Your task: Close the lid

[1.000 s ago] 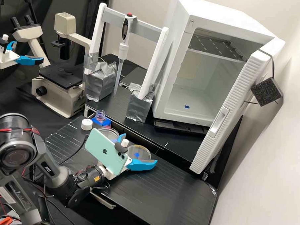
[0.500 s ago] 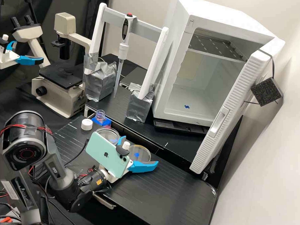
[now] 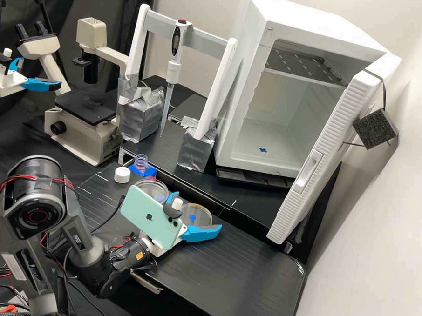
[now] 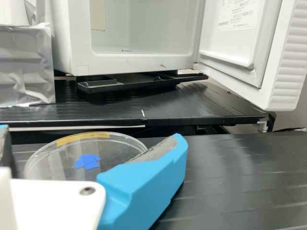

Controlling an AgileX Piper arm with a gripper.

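In the high view my gripper (image 3: 197, 211) is open at a clear round dish piece (image 3: 202, 213) with a blue tape mark and a yellow strip on its edge. A second round clear dish (image 3: 152, 187), with blue on it, is partly hidden behind the phone. In the wrist view the open gripper (image 4: 91, 133) has one blue finger overlapping the marked piece (image 4: 117, 148) and the other at the picture's edge. Whether either finger touches it, I cannot tell. Which round piece is the lid is unclear.
A pink-liquid bottle (image 3: 141, 165) and white cap (image 3: 122, 175) stand near the dishes. Beyond the bench (image 3: 235, 278) are a pipette stand (image 3: 196, 147), a microscope (image 3: 86, 131) and an incubator with its door (image 3: 309, 172) open. A phone (image 3: 148, 216) is mounted on the gripper.
The arm's upper links have swung right and the wrist has shifted slightly right and down, mostly in the first half second. The gripper has barely moved, and the dishes look unchanged.
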